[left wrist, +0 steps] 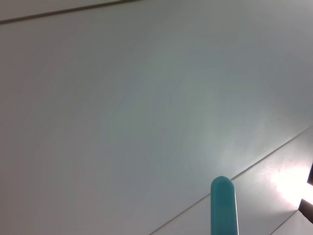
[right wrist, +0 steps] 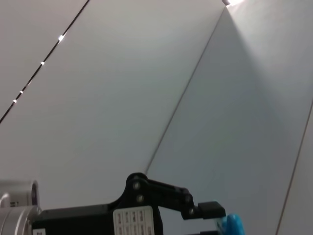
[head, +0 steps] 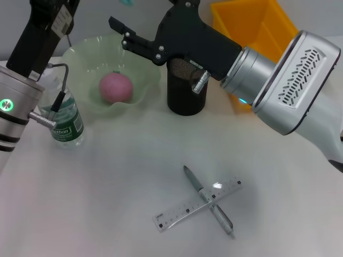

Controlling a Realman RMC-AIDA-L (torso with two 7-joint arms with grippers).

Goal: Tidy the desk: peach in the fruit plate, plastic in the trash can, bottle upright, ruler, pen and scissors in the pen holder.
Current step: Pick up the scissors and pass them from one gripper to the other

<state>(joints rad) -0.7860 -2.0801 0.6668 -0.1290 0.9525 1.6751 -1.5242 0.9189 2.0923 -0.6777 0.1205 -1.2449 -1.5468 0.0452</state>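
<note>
A pink peach lies in the pale green fruit plate. The bottle stands upright left of the plate. A pen lies crossed over a clear ruler on the near table. The black mesh pen holder stands right of the plate, with the yellow trash can behind it. My right gripper hovers open and empty over the plate's far rim. My left gripper is raised high, shut on the teal scissors, whose handle points at the ceiling. The plastic is out of view.
My left arm stands close beside the bottle, its cable against the bottle's neck. The right arm reaches across above the pen holder and in front of the trash can. White tabletop surrounds the pen and ruler.
</note>
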